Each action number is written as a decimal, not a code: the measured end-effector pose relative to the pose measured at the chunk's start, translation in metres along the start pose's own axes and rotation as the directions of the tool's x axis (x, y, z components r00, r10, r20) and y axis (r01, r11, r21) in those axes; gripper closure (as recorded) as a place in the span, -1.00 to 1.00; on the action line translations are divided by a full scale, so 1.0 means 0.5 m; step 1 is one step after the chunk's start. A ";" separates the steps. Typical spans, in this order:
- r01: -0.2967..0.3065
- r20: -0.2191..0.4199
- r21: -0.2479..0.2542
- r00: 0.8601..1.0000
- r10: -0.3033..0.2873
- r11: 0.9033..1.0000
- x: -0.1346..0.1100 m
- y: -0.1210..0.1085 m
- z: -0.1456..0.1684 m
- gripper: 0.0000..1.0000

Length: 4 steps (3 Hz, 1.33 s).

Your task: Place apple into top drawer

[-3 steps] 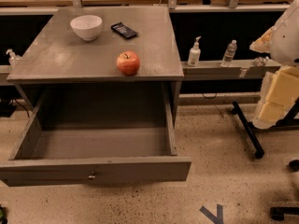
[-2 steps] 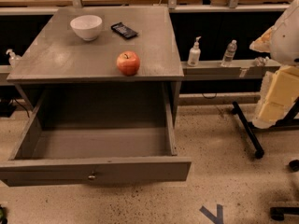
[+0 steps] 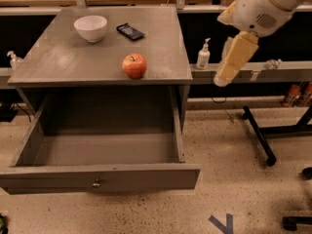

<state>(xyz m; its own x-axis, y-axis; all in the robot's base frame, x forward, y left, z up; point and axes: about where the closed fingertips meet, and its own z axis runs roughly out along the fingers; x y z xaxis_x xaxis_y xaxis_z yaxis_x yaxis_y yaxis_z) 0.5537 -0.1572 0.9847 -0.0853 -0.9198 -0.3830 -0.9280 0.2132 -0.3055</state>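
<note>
Over on the far left edge, a small pump bottle [image 3: 13, 60] sits on a low ledge just beside the grey table [image 3: 63, 62]. Under the tabletop the top drawer [image 3: 141, 177] is pulled way out toward the near side, so its inside floor is on show, and the little metal knob [image 3: 96, 183] sits roughly mid-panel on the front.

Up on the table, a white bowl [image 3: 91, 27] sits at the far side, left of centre. Just right of it is a flat black object [image 3: 130, 31], lying at an angle, not touching the bowl.

The apple [image 3: 134, 65] is on the tabletop too, close to the near edge and a bit right of centre, stem up, well apart from the bowl. So it's above the open drawer, not in it.

Right of the table, a white pump bottle [image 3: 203, 54] stands on a grey rail [image 3: 292, 72] that runs off to the right.

Then the robot's white arm [image 3: 263, 6] comes in from the top right, with the cream-coloured gripper [image 3: 223, 78] hanging down off it, up in the air, right of the table and near that pump bottle. It's well clear of the apple and not touching anything. Honestly can't tell if it's open or closed from this angle.

Below it, a black stand leg [image 3: 258, 135] crosses the speckled floor [image 3: 229, 179], and there's a blue tape mark [image 3: 222, 223] at the near edge.
</note>
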 end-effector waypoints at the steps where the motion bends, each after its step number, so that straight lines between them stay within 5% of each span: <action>1: 0.016 0.183 0.003 0.983 -0.016 1.000 -0.126 -0.102 0.090 -1.00; 2: -0.031 0.317 -0.015 0.948 0.034 0.999 -0.207 -0.159 0.175 -1.00; 3: -0.108 0.359 -0.026 0.927 0.110 0.994 -0.231 -0.187 0.251 -1.00; 4: -0.144 0.343 -0.080 0.925 0.162 0.986 -0.262 -0.174 0.370 -1.00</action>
<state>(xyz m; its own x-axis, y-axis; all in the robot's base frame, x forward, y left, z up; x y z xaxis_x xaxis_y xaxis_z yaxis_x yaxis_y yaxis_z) 0.7128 0.0058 0.9000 -0.1053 -0.7033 -0.7030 -0.9321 0.3161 -0.1766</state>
